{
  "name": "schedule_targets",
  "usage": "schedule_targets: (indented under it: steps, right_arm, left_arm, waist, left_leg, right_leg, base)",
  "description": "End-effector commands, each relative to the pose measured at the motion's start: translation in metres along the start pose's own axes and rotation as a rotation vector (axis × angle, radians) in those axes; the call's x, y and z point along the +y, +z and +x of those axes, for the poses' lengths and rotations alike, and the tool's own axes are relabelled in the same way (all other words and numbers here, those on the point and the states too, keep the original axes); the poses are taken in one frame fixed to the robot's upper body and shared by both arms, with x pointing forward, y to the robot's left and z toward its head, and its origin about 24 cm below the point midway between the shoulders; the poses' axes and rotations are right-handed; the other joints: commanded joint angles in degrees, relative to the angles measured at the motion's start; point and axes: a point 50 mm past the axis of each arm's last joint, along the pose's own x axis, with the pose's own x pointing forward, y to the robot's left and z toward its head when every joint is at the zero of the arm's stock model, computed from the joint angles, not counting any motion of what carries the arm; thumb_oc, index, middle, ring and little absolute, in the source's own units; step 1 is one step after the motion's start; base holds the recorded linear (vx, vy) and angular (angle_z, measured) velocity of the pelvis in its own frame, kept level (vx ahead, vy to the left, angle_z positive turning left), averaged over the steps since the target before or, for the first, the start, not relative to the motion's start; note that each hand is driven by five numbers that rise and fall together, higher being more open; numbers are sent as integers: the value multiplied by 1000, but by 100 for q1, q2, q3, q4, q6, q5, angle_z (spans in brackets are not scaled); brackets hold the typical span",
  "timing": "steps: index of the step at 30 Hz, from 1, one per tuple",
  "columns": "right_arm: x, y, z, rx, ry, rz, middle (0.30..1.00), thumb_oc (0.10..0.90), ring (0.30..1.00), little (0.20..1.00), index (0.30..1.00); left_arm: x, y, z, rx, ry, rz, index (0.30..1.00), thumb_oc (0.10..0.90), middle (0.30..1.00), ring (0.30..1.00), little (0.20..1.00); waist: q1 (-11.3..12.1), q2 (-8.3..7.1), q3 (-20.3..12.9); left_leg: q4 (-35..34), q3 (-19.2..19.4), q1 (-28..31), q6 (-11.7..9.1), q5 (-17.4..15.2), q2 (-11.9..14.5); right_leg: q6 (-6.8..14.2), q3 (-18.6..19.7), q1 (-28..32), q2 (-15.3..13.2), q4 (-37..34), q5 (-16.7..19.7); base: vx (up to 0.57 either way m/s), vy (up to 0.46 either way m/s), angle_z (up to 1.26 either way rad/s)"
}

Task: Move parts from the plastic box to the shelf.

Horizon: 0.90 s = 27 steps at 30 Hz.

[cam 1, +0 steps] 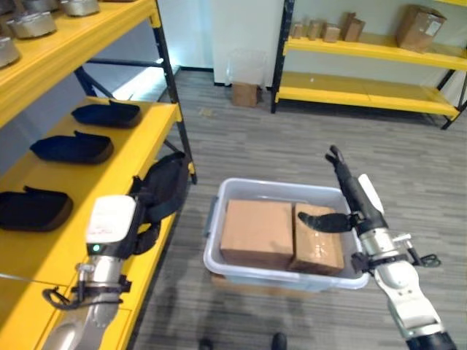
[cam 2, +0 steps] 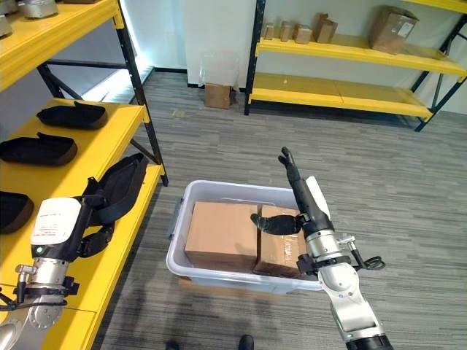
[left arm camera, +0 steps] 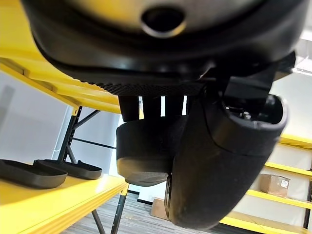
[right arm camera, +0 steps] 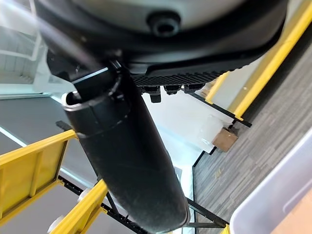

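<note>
A grey plastic box (cam 1: 216, 211) stands on a cardboard carton beside the yellow shelf (cam 1: 157, 117); two cardboard cartons (cam 1: 257, 232) lie inside it. My left hand (cam 1: 143, 232) is shut on a black curved part (cam 1: 166, 182), holding it over the shelf's front edge. The left wrist view has the fingers (left arm camera: 152, 106) curled on that part (left arm camera: 144, 163) opposite the thumb. Three similar black parts (cam 1: 71, 148) lie in a row on the shelf. My right hand (cam 1: 352, 195) hovers over the box's right side, open, with straight fingers and the thumb out above a carton.
Metal parts (cam 1: 33, 23) sit on the upper shelf level. A second yellow rack (cam 1: 365, 87) with cardboard boxes (cam 1: 419, 25) stands by the far wall. Near that wall are a clear bin and a small carton (cam 1: 244, 93). Grey floor surrounds the box.
</note>
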Motion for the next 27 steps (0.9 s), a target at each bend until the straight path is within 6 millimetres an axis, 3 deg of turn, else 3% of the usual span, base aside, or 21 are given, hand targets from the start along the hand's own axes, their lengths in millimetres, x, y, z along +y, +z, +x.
schedule_targets:
  steps: [1,7,10,12,14,15,16,17,18,20,22,27]
  right_arm:
    - [-12,62,35,-351,-62,50,1000,900,1000,1000,1000]
    - [1,91,54,-486,-30,52,1000,900,1000,1000,1000]
    - [4,104,62,-544,-54,48,1000,900,1000,1000,1000]
    - [5,107,65,-556,-66,20,1000,900,1000,1000,1000]
    - [3,108,65,-562,-75,8,1000,900,1000,1000,1000]
    - [4,106,64,-552,-76,19,1000,900,1000,1000,1000]
    - [4,106,64,-552,-76,18,1000,900,1000,1000,1000]
    - [5,104,63,-546,-77,20,1000,900,1000,1000,1000]
    - [7,101,60,-534,-86,40,1000,900,1000,1000,1000]
    - [6,95,57,-511,-102,53,1000,900,1000,1000,1000]
    - [2,90,51,-496,-132,48,1000,900,1000,1000,1000]
    - [0,79,45,-446,-156,34,1000,900,1000,1000,1000]
  left_arm:
    - [46,31,33,-184,326,-77,300,400,300,300,300]
    - [48,42,34,-219,363,-133,300,400,300,300,300]
    - [50,54,38,-272,388,-196,300,400,300,300,300]
    - [49,64,44,-313,391,-236,300,400,300,300,300]
    - [49,71,47,-340,393,-259,300,400,300,300,300]
    - [48,81,49,-377,383,-309,300,400,300,300,300]
    - [48,81,49,-378,382,-310,300,400,300,300,300]
    - [47,85,49,-397,371,-326,300,400,300,300,300]
    - [45,95,51,-438,349,-363,300,400,300,300,300]
    - [47,103,52,-485,339,-368,300,400,300,300,300]
    - [48,109,52,-526,332,-367,300,400,300,300,300]
    - [52,122,55,-593,357,-368,300,400,300,300,300]
  waist:
    - [-62,111,-257]
    - [115,258,-20]
    - [205,351,107]
    - [200,385,196]
    - [156,374,242]
    - [80,307,252]
    - [87,306,255]
    - [54,276,240]
    - [-7,221,203]
    - [-103,221,144]
    - [-257,258,42]
    - [-327,320,-187]
  left_leg:
    - [-43,-109,319,53,-172,272]
    - [-9,-273,27,-232,377,547]
    - [-42,-373,-394,-461,987,673]
    - [-11,-415,-564,-449,1206,604]
    - [215,-291,-597,-344,1140,530]
    - [786,24,-547,-177,730,427]
    - [869,22,-577,-168,671,423]
    - [1127,165,-545,-83,395,358]
    - [1596,393,-430,-1,-28,223]
    - [1858,506,-220,-27,-483,117]
    - [1348,760,52,68,-814,25]
    - [285,742,456,225,-771,-228]
  right_leg:
    - [344,-45,44,-410,747,-711]
    - [153,-279,-31,-165,772,-859]
    - [35,-694,-6,-134,686,-985]
    - [-9,-878,20,-185,654,-959]
    - [-43,-983,4,-253,638,-899]
    - [-81,-1125,-52,-348,630,-854]
    - [-73,-1122,-46,-355,631,-859]
    - [-96,-1178,-81,-389,595,-827]
    - [-130,-1323,-104,-430,513,-769]
    - [-83,-1352,-55,-411,515,-833]
    - [33,-1542,-4,-480,540,-763]
    - [223,-1583,22,-628,558,-590]
  base:
    - [-41,-168,-2]
    - [-82,-163,6]
    - [-114,-133,43]
    - [-130,-90,85]
    - [-146,-66,100]
    - [-120,-59,56]
    - [-154,-82,43]
    - [-131,-32,59]
    - [-95,-56,63]
    - [-7,22,75]
    - [7,153,87]
    - [9,188,52]
